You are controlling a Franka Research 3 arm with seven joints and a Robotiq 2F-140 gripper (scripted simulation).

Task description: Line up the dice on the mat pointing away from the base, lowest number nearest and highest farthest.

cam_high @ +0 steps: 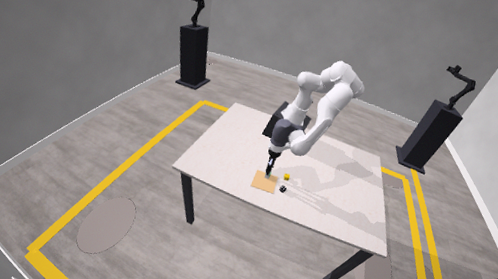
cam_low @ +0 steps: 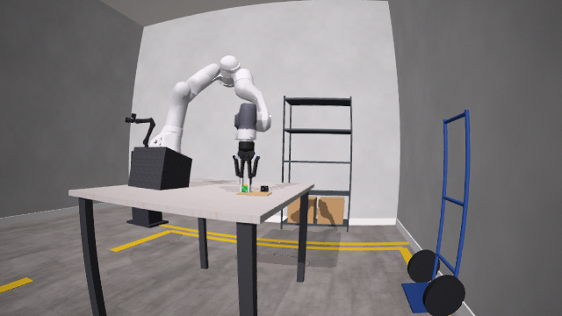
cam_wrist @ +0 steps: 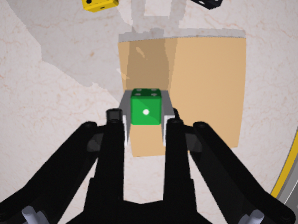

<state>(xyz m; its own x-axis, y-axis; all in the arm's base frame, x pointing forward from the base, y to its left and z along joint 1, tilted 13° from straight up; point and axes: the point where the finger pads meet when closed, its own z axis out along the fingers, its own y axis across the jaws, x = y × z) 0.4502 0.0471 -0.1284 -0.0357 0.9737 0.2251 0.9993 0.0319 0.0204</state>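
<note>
My gripper (cam_wrist: pixel 146 102) is shut on a green die (cam_wrist: pixel 145 108) with one white pip on top. It holds the die over the edge of the tan mat (cam_wrist: pixel 182 92) nearest my base. In the exterior view the green die (cam_low: pixel 244 189) sits low at the mat (cam_low: pixel 255 193), touching or just above it. In the top view the gripper (cam_high: pixel 269 173) stands over the mat (cam_high: pixel 264 182), with the yellow die (cam_high: pixel 286 176) and black die (cam_high: pixel 282 188) beside it.
The robot's black base box (cam_low: pixel 159 168) stands at the back of the table. A metal shelf (cam_low: pixel 317 162) with cardboard boxes stands behind the table. A blue hand truck (cam_low: pixel 441 228) is at the right wall. Two black camera pedestals (cam_high: pixel 193 51) stand on the floor.
</note>
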